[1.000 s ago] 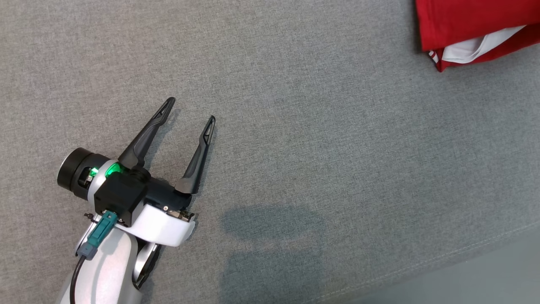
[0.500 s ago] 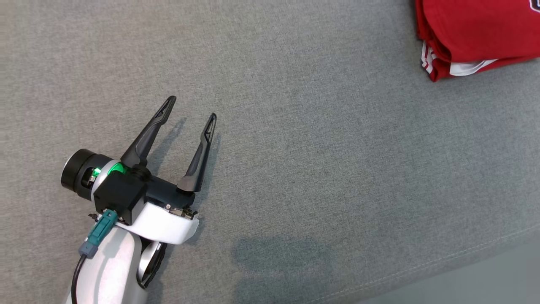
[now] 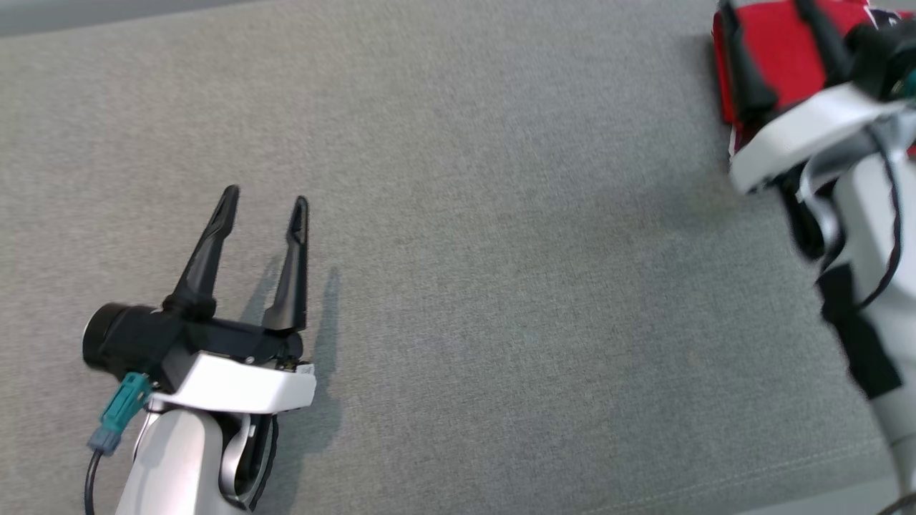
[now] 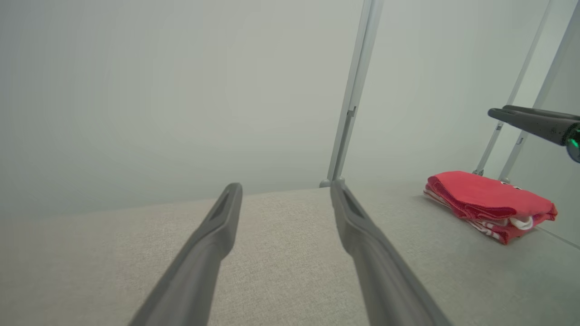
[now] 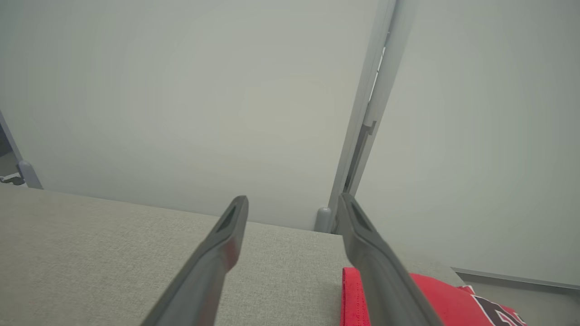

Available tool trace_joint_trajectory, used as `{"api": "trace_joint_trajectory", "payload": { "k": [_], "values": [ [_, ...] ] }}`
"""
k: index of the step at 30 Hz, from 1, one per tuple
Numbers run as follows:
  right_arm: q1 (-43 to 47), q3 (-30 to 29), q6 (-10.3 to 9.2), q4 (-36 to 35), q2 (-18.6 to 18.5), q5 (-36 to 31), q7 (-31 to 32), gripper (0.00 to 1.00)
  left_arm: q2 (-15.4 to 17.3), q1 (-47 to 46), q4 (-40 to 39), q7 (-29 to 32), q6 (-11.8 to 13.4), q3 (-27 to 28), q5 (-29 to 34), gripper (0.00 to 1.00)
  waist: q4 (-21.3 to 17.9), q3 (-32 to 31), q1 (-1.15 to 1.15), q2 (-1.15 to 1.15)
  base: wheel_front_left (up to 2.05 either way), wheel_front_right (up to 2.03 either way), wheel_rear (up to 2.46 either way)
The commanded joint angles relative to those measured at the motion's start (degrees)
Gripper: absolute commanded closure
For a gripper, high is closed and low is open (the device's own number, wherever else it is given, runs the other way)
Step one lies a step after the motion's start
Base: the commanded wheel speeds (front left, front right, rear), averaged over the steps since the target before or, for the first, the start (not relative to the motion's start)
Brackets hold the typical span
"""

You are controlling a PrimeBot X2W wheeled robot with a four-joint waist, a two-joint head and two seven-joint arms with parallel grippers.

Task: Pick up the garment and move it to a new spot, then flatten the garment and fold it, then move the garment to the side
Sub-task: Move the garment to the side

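Facing folded garment (image 4: 485, 194) side-on, left wrist view

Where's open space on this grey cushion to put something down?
The wide middle of the grey cushion, between the left claw and the red garment, is bare. Crowded far right: the right claw hangs over the garment.

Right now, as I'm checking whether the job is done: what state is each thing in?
Garment: folded, lying on the grey surface at its right side, not held.
Left hand: open, empty, over bare surface.
Right hand: open, empty, above the garment, not touching it.
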Motion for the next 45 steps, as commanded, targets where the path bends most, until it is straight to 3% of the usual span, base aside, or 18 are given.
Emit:
{"api": "trace_joint_trajectory", "payload": {
  "k": [1,10,22,34,45],
  "values": [
    [3.77,-0.87,-0.01,-3.4,1.11,-0.41,-0.34,0.0,0.07,0.52,-1.28,-0.26,0.84,2.58,-0.95,0.0,1.75,-2.38,0.0,0.0,0.0,0.0,0.0],
    [19.74,-3.42,-0.01,-15.59,6.21,-1.68,-0.35,0.0,-1.12,5.65,-2.4,-0.26,3.74,6.44,-3.44,0.0,5.21,-9.23,0.0,0.0,0.0,0.0,0.0],
    [36.14,-6.4,-0.01,-27.4,9.59,-4.29,-0.35,0.0,-1.22,12.76,-5.42,-0.26,7.37,8.11,-5.65,0.0,8.7,-15.12,0.0,0.0,0.0,0.0,0.0],
    [48.07,-10.46,-0.01,-35.47,10.33,-5.95,-0.35,0.0,-1.23,19.57,-6.35,-0.26,7.2,8.22,-1.9,0.0,10.9,-20.59,0.0,0.0,0.0,0.0,0.0],
    [56.1,-15.78,-0.01,-40.16,11.15,-9.41,-0.35,0.0,-1.23,24.33,-5.74,-0.26,5.08,7.79,0.29,0.0,11.12,-23.53,0.0,0.0,0.0,0.0,0.0]
  ]
}}
